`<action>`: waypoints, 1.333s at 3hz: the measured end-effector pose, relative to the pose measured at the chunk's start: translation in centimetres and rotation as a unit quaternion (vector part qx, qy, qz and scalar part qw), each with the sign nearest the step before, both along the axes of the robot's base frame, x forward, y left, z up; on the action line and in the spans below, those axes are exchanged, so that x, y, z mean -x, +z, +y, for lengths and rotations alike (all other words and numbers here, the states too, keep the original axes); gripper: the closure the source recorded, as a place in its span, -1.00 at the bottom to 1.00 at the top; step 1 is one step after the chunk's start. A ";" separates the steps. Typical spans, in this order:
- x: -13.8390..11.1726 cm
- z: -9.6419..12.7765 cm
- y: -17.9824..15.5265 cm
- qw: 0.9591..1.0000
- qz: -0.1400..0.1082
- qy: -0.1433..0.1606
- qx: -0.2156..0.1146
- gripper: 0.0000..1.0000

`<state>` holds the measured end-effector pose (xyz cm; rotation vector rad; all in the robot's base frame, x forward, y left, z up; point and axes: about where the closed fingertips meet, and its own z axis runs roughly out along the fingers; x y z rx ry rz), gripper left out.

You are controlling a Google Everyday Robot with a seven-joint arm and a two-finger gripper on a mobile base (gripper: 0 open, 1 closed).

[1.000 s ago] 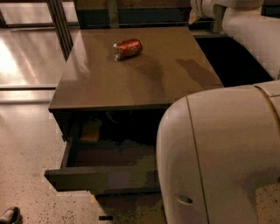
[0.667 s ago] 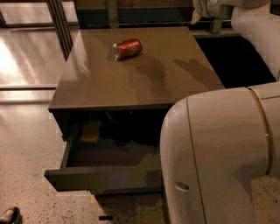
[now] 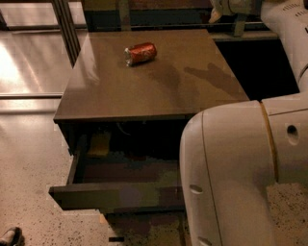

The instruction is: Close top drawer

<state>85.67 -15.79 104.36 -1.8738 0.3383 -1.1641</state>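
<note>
Cabinet [image 3: 159, 86]: stands centre, on the floor [image 3: 29, 144].
Can [image 3: 141, 53]: lies on its side on the cabinet top, toward the rear, left of centre.
Top drawer [image 3: 115, 196]: directly under the cabinet top, pulled out toward the front.
Small item [image 3: 99, 144]: inside the top drawer, in its rear left corner.
Robot arm [image 3: 240, 178]: front right, before the drawer's right end and hiding it.
Gripper [image 3: 215, 14]: far behind, by the cabinet's rear right corner, right of the can and well apart from it.
Small object [image 3: 9, 236]: on the floor, front left, well apart from the drawer.
</note>
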 end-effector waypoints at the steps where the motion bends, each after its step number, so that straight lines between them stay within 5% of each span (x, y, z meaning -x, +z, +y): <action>1: -0.2 -0.3 0.6 0.998 -0.025 0.011 0.053 -1.00; 2: -0.2 -0.3 0.7 0.991 -0.049 0.031 0.123 -1.00; 3: 0.2 -0.1 0.4 0.974 -0.070 0.060 0.209 -1.00; 4: 0.4 -0.1 0.2 0.960 -0.082 0.074 0.258 -1.00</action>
